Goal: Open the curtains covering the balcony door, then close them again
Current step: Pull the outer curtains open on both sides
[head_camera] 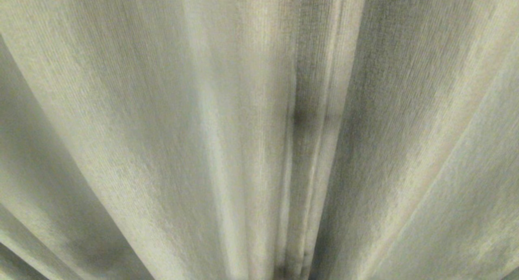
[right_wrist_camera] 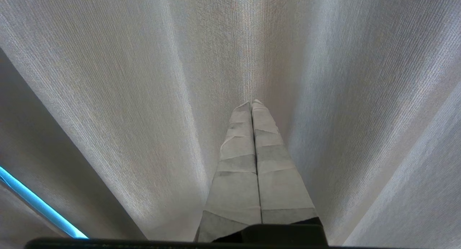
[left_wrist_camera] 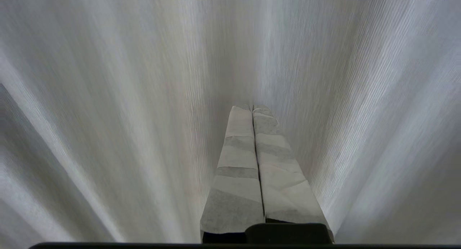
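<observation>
The curtains, pale beige-grey pleated fabric, fill the whole head view, with a darker seam where two edges meet just right of the middle. Neither arm shows in the head view. In the left wrist view my left gripper is shut, its taped fingers pressed together with nothing between them, tips right up against a fold of the curtains. My right gripper is likewise shut and empty, tips close to the woven curtains. The balcony door is hidden behind the fabric.
A bright blue strip shows past a curtain fold at the edge of the right wrist view. Fabric folds surround both grippers on every side.
</observation>
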